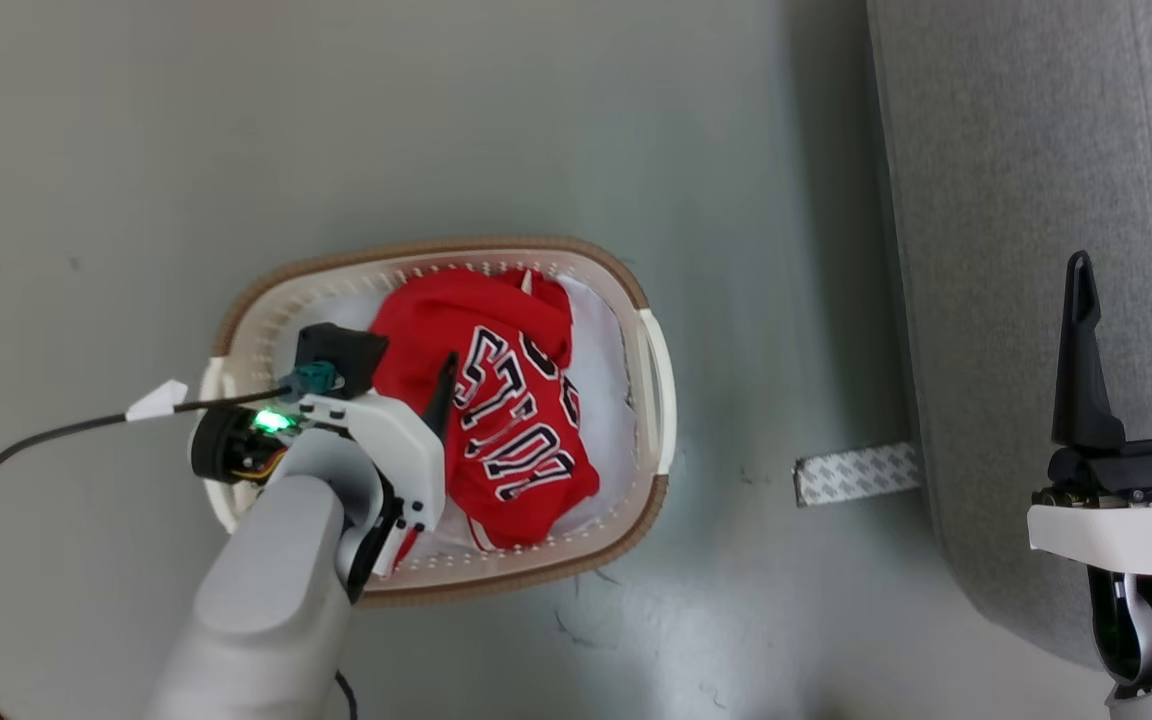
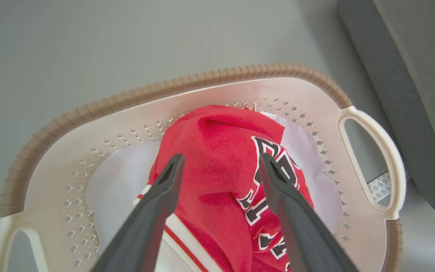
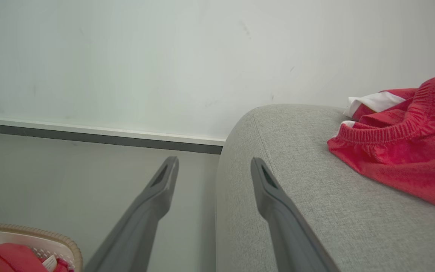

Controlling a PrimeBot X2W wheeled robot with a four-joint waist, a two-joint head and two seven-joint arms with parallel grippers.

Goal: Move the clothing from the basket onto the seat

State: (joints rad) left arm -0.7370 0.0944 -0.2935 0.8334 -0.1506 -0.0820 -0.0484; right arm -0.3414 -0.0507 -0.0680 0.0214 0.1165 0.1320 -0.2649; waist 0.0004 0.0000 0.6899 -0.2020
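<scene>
The left gripper (image 2: 221, 160) hung wide open over the jersey (image 2: 217, 143) in the basket (image 2: 89, 113). The right gripper (image 1: 1133, 262) gaped empty by the seat (image 1: 1016, 150).

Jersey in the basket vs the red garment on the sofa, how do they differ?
Place: the jersey lies in the basket; the red garment lies on the sofa. Look: the jersey carries black-and-white lettering; the red garment shows a gathered elastic band, no lettering in view. Both are red with white trim.
</scene>
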